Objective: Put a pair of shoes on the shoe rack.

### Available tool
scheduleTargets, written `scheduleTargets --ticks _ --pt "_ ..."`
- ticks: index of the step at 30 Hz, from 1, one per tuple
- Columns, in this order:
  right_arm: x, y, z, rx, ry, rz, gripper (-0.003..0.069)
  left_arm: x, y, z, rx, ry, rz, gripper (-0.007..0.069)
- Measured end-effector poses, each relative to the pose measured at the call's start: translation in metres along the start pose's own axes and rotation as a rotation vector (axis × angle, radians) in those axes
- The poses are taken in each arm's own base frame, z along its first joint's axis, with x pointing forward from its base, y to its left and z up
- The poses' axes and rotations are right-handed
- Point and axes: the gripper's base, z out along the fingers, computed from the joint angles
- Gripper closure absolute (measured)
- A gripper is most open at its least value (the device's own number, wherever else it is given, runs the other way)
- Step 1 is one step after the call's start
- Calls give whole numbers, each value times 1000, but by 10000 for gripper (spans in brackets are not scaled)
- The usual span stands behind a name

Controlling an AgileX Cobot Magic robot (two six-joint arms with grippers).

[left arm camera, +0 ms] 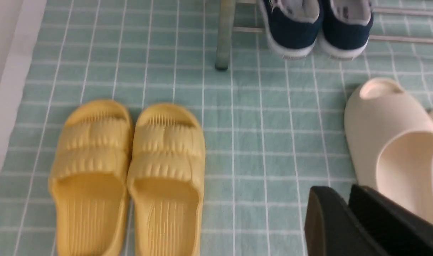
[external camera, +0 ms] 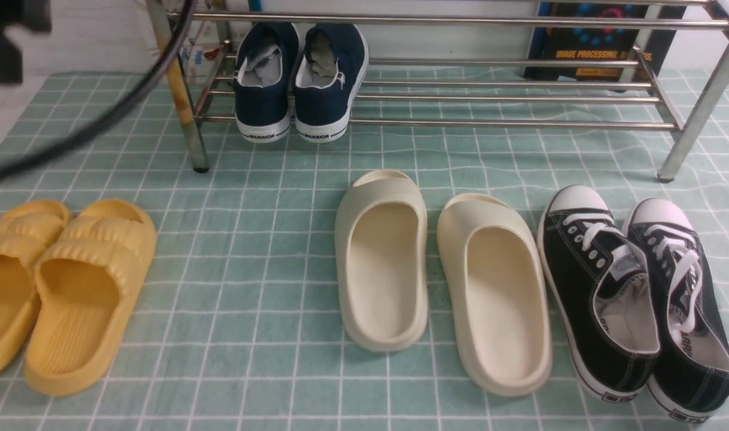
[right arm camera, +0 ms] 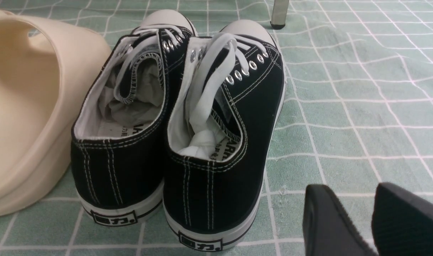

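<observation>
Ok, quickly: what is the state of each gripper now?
Left gripper: closed, holding nothing.
Right gripper: open, holding nothing.

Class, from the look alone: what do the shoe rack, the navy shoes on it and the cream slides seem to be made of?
Shoe rack: polished metal tubing, probably steel; the bars gleam and mirror their surroundings.
Navy shoes: matte woven cloth uppers, likely canvas, on smooth white soles that look like rubber.
Cream slides: one-piece moulded foam or soft plastic; seamless, matte, thick-walled.
</observation>
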Motion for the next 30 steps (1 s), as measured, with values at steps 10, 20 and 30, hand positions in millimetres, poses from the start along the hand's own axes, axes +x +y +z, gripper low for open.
scheduleTargets --ticks 10,20,30 --pt "0 0 0 0 0 0 420 103 25 -32 85 -115 -113 638" --pt "0 0 0 0 0 0 420 134 34 -45 88 -87 -126 638" --pt "0 0 0 0 0 0 420 147 36 -29 69 -114 -63 638"
